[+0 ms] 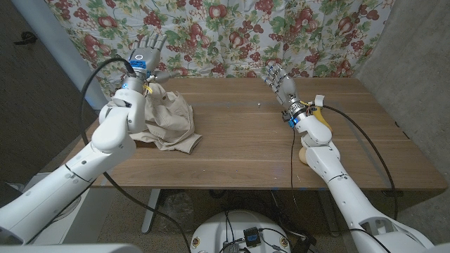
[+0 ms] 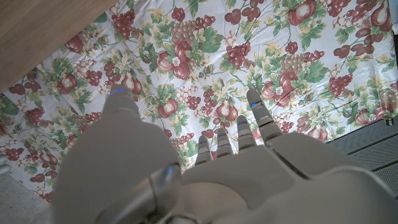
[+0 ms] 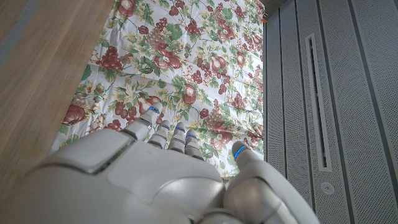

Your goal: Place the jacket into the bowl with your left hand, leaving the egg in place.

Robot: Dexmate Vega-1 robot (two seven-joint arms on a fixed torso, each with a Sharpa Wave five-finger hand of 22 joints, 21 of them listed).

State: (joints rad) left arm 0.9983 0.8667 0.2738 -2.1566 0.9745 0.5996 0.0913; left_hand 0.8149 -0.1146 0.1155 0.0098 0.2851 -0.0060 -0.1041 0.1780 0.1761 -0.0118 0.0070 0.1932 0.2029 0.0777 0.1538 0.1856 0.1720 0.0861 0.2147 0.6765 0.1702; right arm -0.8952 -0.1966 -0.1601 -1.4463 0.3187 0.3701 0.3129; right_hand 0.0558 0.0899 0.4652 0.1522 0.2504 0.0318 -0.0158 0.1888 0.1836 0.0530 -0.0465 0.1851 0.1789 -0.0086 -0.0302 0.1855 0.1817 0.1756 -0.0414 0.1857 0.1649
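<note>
The beige jacket [image 1: 169, 121] lies crumpled on the left part of the wooden table [image 1: 239, 140]. My left hand [image 1: 145, 53] is raised above the table's back left corner, behind the jacket, fingers spread and holding nothing; its fingers point toward the floral curtain. My right hand [image 1: 278, 77] hovers over the back middle-right of the table, fingers apart and empty, and its fingers also point toward the curtain. A pale egg [image 1: 304, 154] peeks out beside my right forearm near the front right. A small yellow and white bit [image 1: 318, 105] sits by my right wrist; I cannot tell what it is.
A floral curtain [image 1: 232, 28] hangs right behind the table's back edge. A grey wall panel [image 3: 323, 93] stands to the right. Black cables [image 1: 91, 84] loop off both arms. Bare wood lies between the jacket and my right arm.
</note>
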